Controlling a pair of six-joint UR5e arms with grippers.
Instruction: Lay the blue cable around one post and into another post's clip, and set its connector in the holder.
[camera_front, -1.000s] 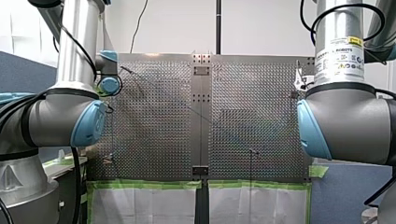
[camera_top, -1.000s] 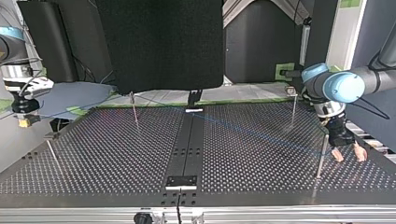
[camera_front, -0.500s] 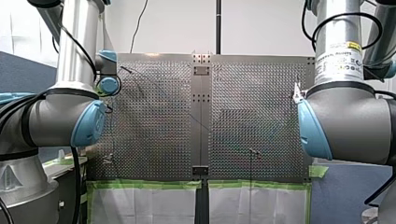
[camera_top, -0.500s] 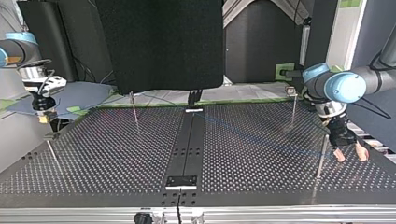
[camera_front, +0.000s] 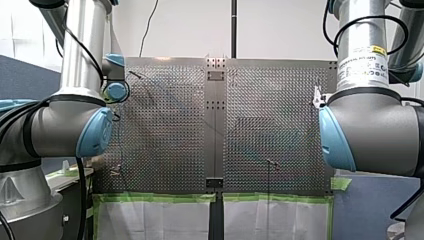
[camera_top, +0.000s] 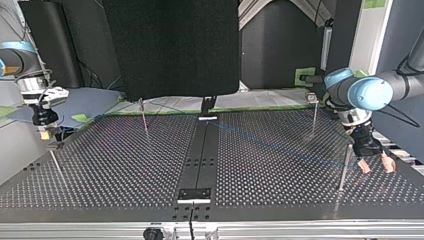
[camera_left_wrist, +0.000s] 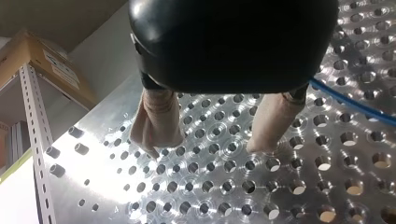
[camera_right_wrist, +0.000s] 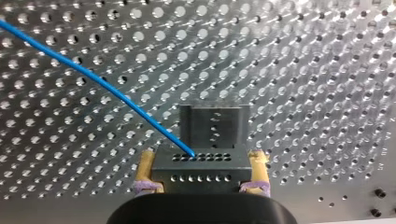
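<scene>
At the top view's left, my right end effector (camera_top: 45, 134) hangs near the surface's (camera_top: 125, 165) corner, clenched on the dark connector (camera_right_wrist: 201, 161), from which the blue cable (camera_right_wrist: 93, 79) runs. At the right, my left end effector (camera_top: 376, 167) is released, the cable just beside it.

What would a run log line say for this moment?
right gripper: shut on connector | left gripper: open, empty | cable: runs from connector
</scene>
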